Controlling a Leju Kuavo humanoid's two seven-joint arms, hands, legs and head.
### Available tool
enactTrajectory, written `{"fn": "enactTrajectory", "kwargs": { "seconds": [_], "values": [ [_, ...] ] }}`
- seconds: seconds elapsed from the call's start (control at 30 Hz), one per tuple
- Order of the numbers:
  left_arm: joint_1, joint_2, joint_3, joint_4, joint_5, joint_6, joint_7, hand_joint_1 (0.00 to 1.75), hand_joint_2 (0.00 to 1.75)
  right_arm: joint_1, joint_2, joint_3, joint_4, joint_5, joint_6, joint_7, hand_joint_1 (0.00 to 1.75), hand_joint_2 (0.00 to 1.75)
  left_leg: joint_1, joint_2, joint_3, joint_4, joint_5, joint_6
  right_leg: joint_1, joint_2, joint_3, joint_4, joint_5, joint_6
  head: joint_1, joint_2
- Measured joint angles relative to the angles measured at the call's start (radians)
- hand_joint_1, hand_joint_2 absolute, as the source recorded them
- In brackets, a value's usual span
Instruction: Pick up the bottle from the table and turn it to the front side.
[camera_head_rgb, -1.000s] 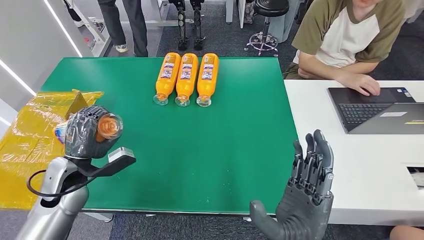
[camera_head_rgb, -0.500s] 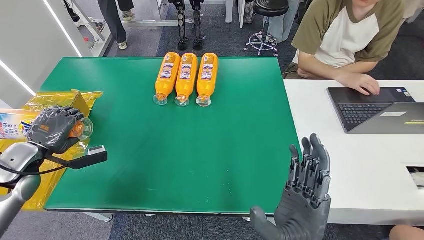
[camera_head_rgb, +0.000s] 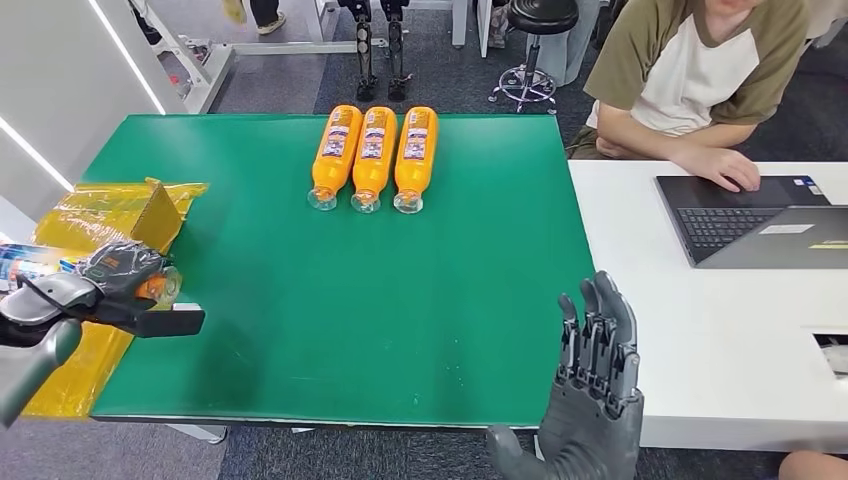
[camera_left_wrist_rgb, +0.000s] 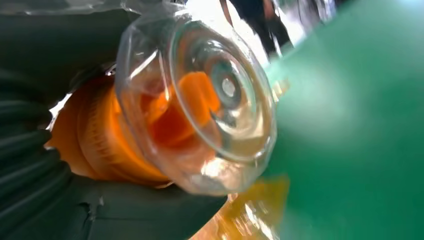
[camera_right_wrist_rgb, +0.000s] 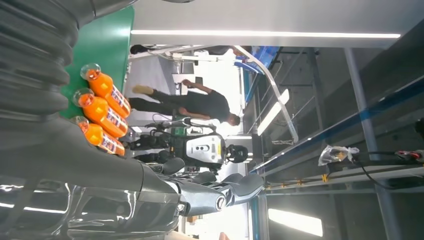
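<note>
Gripping a bottle (camera_head_rgb: 150, 285) in the left hand (camera_head_rgb: 118, 276) at about 9 o'clock, out by the left edge of the green bench (camera_head_rgb: 400, 300), over the yellow-taped cardboard box (camera_head_rgb: 85, 225) lying there. Lying roughly level, the bottle is pointing its clear cap and orange neck toward the bench's middle, with its labelled body sticking out past the hand toward the left edge of the head view. Wrapping around the orange neck in the left wrist view, the dark fingers (camera_left_wrist_rgb: 30, 165) are closing on the bottle just behind the clear cap (camera_left_wrist_rgb: 210, 105). Hovering at about 5 o'clock off the near edge of the bench, the right hand (camera_head_rgb: 595, 395) is standing upright with fingers spread and holding nothing. Lying side by side at 12 o'clock near the far edge, three more orange bottles (camera_head_rgb: 373, 155) are touching one another, caps toward the robot. Sitting at about 2 o'clock by a white desk (camera_head_rgb: 740, 330), a person (camera_head_rgb: 690, 70) is resting a hand on a dark laptop (camera_head_rgb: 750, 215).
</note>
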Motion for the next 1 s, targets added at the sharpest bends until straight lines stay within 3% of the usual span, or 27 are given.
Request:
{"fn": "enactTrajectory", "kwargs": {
  "seconds": [0.23, 0.57, 0.83, 0.97, 1.0],
  "values": [
    [-0.134, -0.063, -0.135, 0.226, 0.024, -0.073, -0.133, 1.75, 1.75, -0.024, 0.0, 0.013, 0.014, -0.003, 0.015, 0.01, 0.0, 1.75, 0.0, 0.002, 0.0, 0.0, 0.0, 0.0, 0.0, 0.002, -0.001, 0.0, 0.001, -0.002, 0.0, 0.0],
    [-0.202, -0.126, -0.212, 0.35, 0.048, -0.077, -0.175, 1.75, 1.75, -0.045, 0.004, 0.022, 0.031, -0.012, 0.014, 0.011, 0.0, 1.75, 0.0, 0.002, 0.0, 0.0, 0.0, 0.0, 0.0, 0.001, -0.001, 0.0, 0.001, -0.002, 0.0, 0.0],
    [-0.252, -0.249, -0.267, 0.434, 0.066, -0.07, -0.17, 1.75, 1.75, -0.051, 0.006, 0.026, 0.032, -0.004, -0.016, 0.014, 0.0, 1.75, 0.0, 0.0, 0.0, 0.0, 0.0, -0.001, 0.0, 0.0, 0.0, 0.0, 0.001, -0.002, 0.0, 0.0],
    [-0.274, -0.291, -0.286, 0.468, 0.063, -0.057, -0.15, 0.07, 1.75, -0.05, 0.008, 0.027, 0.027, 0.017, -0.03, 0.029, 0.0, 1.75, 0.0, 0.0, 0.0, 0.0, 0.0, -0.001, 0.0, 0.0, 0.0, 0.0, 0.001, -0.002, 0.0, 0.0],
    [-0.276, -0.299, -0.288, 0.474, 0.066, -0.047, -0.145, 0.0, 1.75, -0.05, 0.008, 0.027, 0.025, 0.021, -0.032, 0.032, 0.0, 1.75, 0.0, 0.0, 0.0, 0.0, 0.0, -0.001, 0.0, 0.0, 0.0, 0.0, 0.001, -0.002, 0.0, 0.0]
  ]
}}
